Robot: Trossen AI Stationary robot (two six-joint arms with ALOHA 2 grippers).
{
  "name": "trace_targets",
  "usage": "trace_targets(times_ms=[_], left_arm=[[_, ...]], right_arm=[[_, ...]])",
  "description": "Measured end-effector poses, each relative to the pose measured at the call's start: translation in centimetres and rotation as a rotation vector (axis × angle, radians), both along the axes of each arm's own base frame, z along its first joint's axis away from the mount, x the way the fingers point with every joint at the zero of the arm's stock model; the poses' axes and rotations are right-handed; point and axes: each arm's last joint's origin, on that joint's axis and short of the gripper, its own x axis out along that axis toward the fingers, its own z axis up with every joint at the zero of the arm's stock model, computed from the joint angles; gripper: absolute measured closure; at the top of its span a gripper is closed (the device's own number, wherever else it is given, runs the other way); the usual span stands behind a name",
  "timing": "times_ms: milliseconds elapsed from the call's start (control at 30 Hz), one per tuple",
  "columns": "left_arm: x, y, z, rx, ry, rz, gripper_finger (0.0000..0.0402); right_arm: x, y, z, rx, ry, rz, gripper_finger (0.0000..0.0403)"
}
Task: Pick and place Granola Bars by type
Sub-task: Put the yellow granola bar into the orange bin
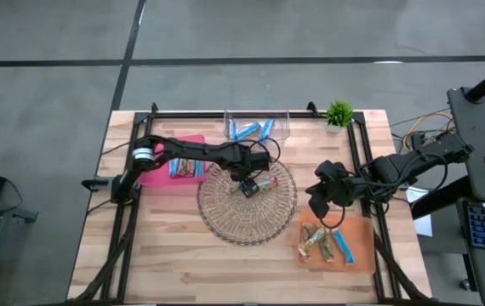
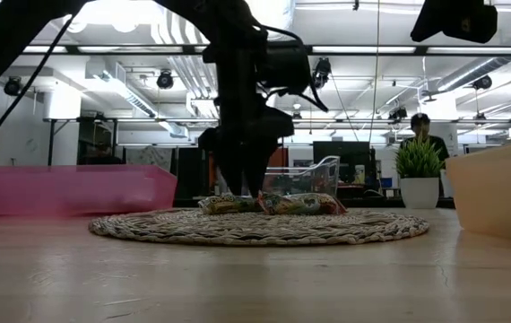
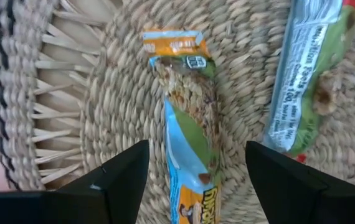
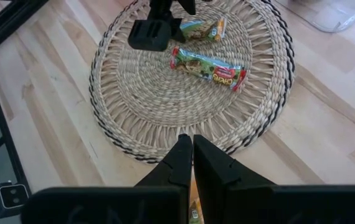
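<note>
The two dark fingers [image 3: 121, 177] of the left gripper [image 3: 196, 180] are spread wide apart, one on each side of a thin granola bar in a blue and orange wrapper [image 3: 190, 134]. They are not touching it yet. The bar lies flat on the round woven wicker tray [image 1: 225, 217] in the middle of the wooden table [image 1: 157, 263].

A second granola bar, in a green wrapper with red ends [image 4: 207, 67], lies just beside the first one on the tray. The fingers should close only on the blue and orange bar, so the gripper needs to stay right over it and not lean toward the green one.

I think the step now is to go down and pinch. The bar is thin and flat, so the fingers should reach low, almost to the weave, then squeeze gently across its narrow sides. If they close too high they may slip off the shiny wrapper.

More bars sit sorted already: some in the pink plastic bin [image 1: 159, 178], some blue ones in the clear plastic bin [image 1: 281, 119], and some on the orange tray [image 1: 366, 242].

The right gripper [image 4: 187, 152] waits to the right of the wicker tray, its fingers pressed together and holding nothing.
</note>
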Motion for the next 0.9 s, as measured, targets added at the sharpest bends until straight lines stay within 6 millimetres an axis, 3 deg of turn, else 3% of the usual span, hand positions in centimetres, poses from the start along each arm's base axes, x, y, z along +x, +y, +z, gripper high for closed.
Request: trace_targets(times_ms=[333,900], left_arm=[[0.3,0.1,-1.3,-0.004,0.024,0.004,0.0162],[0.4,0.1,-1.5,-0.028,0.028,0.003,0.0248]], right_arm=[[0.0,0.0,0.0,0.000,0.000,0.000,0.0394],[0.0,0.0,0.0,-0.005,0.001,0.002,0.0394]])
